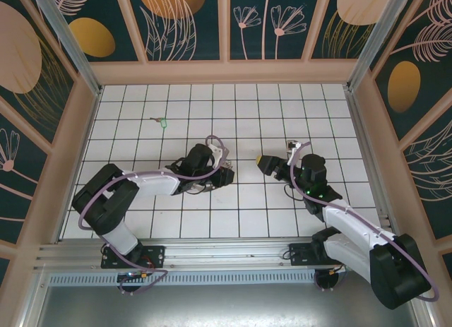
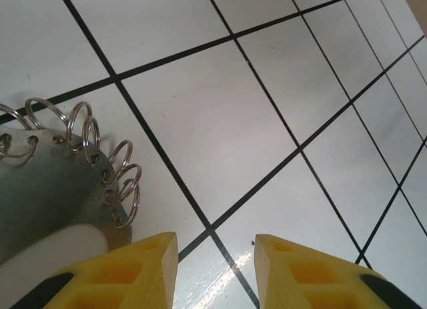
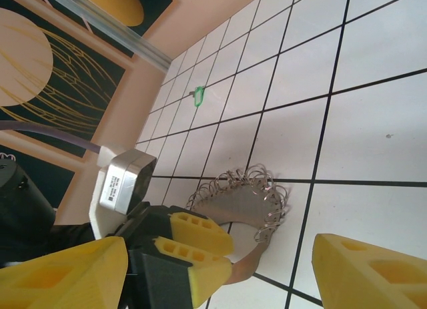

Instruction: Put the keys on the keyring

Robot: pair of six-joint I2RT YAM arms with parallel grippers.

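The keys (image 1: 162, 121) are one tiny green-headed key lying alone on the white tiles at the back left, also far off in the right wrist view (image 3: 197, 95). The keyring (image 3: 243, 205), a flat tan-grey loop fringed with silvery split rings, lies on the floor. My left gripper (image 1: 223, 176) is low over it. Its yellow fingers (image 2: 143, 272) stand apart with only bare tile between them, and the keyring (image 2: 47, 182) lies just left of the left finger. My right gripper (image 1: 270, 162) faces the left gripper (image 3: 200, 249) from the right. It is wide open and empty (image 3: 213, 275).
Peach walls with floral panels (image 1: 226, 71) close in the tiled floor on three sides. A purple cable (image 1: 212, 140) loops over the left wrist. White tiles lie bare between the key and the grippers (image 1: 176, 147).
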